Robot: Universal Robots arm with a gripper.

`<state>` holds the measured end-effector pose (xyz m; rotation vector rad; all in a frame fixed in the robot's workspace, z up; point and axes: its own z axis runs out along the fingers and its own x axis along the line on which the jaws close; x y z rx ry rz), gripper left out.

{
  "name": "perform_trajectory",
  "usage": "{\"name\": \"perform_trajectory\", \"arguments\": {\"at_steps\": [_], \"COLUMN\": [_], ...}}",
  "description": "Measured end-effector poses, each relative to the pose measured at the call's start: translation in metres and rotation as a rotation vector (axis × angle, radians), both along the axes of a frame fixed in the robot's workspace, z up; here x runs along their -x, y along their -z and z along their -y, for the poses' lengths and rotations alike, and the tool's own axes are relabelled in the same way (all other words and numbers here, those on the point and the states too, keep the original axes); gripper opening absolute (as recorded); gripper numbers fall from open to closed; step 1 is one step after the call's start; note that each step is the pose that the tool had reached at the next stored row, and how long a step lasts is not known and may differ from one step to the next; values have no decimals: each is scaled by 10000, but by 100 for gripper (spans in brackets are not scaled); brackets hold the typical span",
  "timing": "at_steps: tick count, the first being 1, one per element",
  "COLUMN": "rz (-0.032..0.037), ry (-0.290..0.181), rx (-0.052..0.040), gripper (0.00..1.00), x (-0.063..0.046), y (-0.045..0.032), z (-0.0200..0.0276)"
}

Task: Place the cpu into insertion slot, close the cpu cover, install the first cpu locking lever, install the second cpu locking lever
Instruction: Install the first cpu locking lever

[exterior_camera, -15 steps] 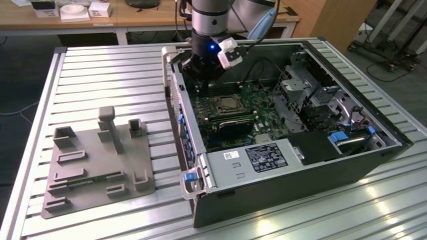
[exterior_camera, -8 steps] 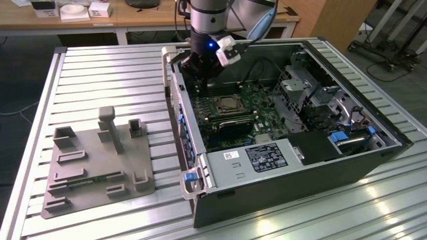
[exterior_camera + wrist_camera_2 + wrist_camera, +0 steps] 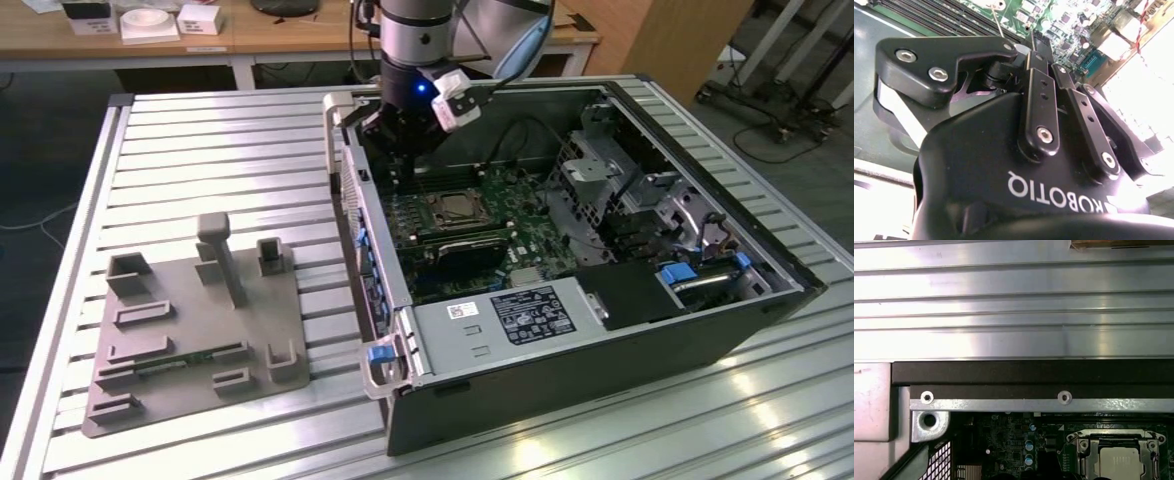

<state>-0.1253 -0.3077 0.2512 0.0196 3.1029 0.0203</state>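
A slatted metal table (image 3: 200, 140) carries everything. At three o'clock from its middle in the exterior view lies an open black case (image 3: 627, 390), with the green board (image 3: 534, 235) bared inside. The arm (image 3: 414, 40) enters at twelve o'clock and hides the case's far corner. At nine o'clock from the case sits a grey tray (image 3: 187, 350) of posts and pockets, well apart from the work.

A labelled supply box (image 3: 514, 315) fills the case at six o'clock from the slot (image 3: 433, 212). A dark block (image 3: 461, 262) lies between them, and a drive cage (image 3: 601, 170) stands at three o'clock.

The hand (image 3: 400, 148) hangs inside the case, low over the board, at eleven o'clock from the slot and apart from it. It is pressed together. Its own black body blocks the second wrist view, and in the exterior view it is one dark shape.

The cpu (image 3: 1119, 462) lies in the slot, silver top up, with the cover (image 3: 1090, 460) flat around it. In the first wrist view the picture's edge cuts both off. The locking levers are too small to make out. A blue latch (image 3: 383, 352) sits at the case's near corner.
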Motion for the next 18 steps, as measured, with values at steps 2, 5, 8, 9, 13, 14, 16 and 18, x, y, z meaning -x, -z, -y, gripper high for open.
{"name": "perform_trajectory", "arguments": {"at_steps": [2,5,8,9,13,14,16,18], "rz": [1,1,0,0,0,0,0,1], "ry": [-12,-42,-86,-94,-120,-126,-138,-150], "rx": [0,0,0,0,0,0,0,0], "gripper": [10,10,10,10,10,10,10,10], "x": [-8,-24,-35,-37,-59,-65,-81,-96], "y": [0,0,0,0,0,0,0,0], "z": [-2,-12,-23,-24,-30,-32,-35,-39]}}
